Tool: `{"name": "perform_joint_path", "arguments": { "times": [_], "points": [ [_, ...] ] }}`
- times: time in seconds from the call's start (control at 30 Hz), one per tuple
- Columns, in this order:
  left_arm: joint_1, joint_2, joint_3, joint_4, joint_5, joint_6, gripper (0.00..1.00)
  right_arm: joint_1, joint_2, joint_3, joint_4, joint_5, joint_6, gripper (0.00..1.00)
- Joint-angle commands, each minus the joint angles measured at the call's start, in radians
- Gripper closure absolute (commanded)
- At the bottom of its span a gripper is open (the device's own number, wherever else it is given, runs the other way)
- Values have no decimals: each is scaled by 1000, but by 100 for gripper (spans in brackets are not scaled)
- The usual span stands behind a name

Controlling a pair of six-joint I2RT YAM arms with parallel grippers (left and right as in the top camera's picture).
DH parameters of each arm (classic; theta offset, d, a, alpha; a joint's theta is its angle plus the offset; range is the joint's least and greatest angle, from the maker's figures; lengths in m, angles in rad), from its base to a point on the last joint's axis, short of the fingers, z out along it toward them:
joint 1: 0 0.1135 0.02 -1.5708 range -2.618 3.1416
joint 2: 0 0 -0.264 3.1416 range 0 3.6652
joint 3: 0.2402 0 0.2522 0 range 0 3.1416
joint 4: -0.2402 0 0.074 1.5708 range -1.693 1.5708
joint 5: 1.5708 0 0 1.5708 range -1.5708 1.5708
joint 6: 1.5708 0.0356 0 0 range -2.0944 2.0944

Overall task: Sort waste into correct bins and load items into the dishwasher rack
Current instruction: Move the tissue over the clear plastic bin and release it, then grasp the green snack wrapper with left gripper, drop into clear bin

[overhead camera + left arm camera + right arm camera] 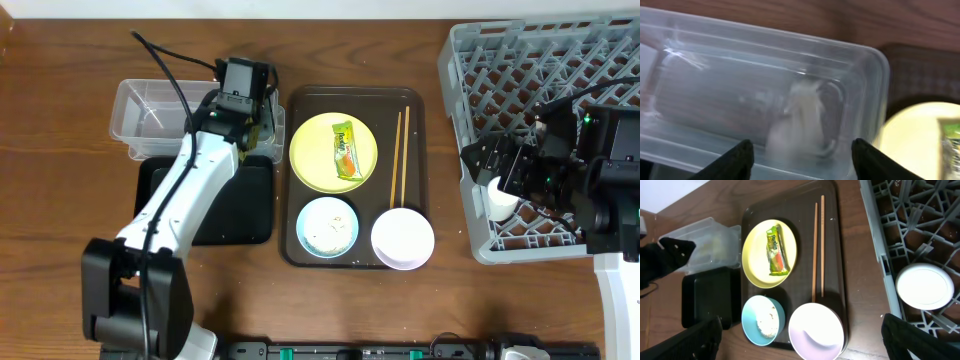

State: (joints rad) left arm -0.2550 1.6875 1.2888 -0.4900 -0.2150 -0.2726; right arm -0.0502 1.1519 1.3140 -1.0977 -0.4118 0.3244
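Left gripper [802,157] over tub [730,75], right gripper [801,325]: wide, apparently empty.

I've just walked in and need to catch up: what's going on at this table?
Two arms are clearing a meal. The right gripper hangs open over the rack, where the cup sits. The left gripper hangs open above the tub. On the tray lie the plate with the wrapper, chopsticks, blue bowl of rice and white bowl.

tub [875,75] rim between left hand [802,160] and plate [915,135]
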Motion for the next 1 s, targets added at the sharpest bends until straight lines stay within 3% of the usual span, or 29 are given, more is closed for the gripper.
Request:
{"name": "perform_joint_path", "arguments": {
  "times": [0.0,0.1,0.37,0.63,0.73,0.93,0.97],
  "points": [
    [-37,-60,27,14,118,-2,34,6,0,6,2,-4,-19,1],
    [-99,-83,28,31,231,-1,34,6,0,6,0,-4,-19,1],
    [-280,83,10,64,222,79,35,6,0,6,-2,-3,-27,1],
    [-313,278,10,136,227,76,37,6,0,6,-3,-4,-26,1],
    [-314,316,10,136,233,66,45,6,0,6,-2,-4,-26,1],
    [-312,311,13,121,234,66,91,6,0,6,-2,-4,-26,1],
    [-309,294,13,119,234,66,94,6,0,6,-2,-4,-26,1]
  ]
}}
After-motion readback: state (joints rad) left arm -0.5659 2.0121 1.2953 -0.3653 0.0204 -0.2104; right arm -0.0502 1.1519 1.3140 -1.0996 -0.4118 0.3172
